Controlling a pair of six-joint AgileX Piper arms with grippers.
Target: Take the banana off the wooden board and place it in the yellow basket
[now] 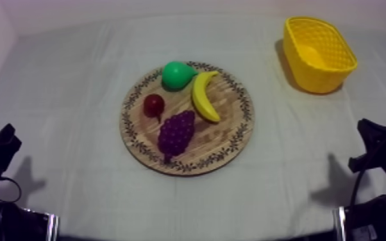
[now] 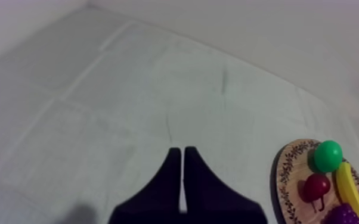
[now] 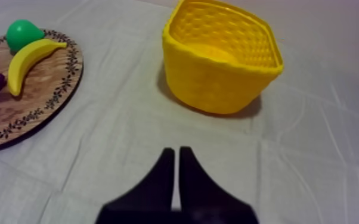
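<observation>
As the banana (image 1: pixel 204 96) lies on the wooden board (image 1: pixel 224 138), yellow basket (image 1: pixel 320 80) at two o'clock apparently empty, nothing is done; left claw (image 2: pixel 182 151), right claw (image 3: pixel 176 151) clenched.

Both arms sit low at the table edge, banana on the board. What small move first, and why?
Probably open the right hand and start it toward the banana: it is shut on nothing, and the banana lies on the side of the wooden board nearest the yellow basket, which stands at the right.
</observation>
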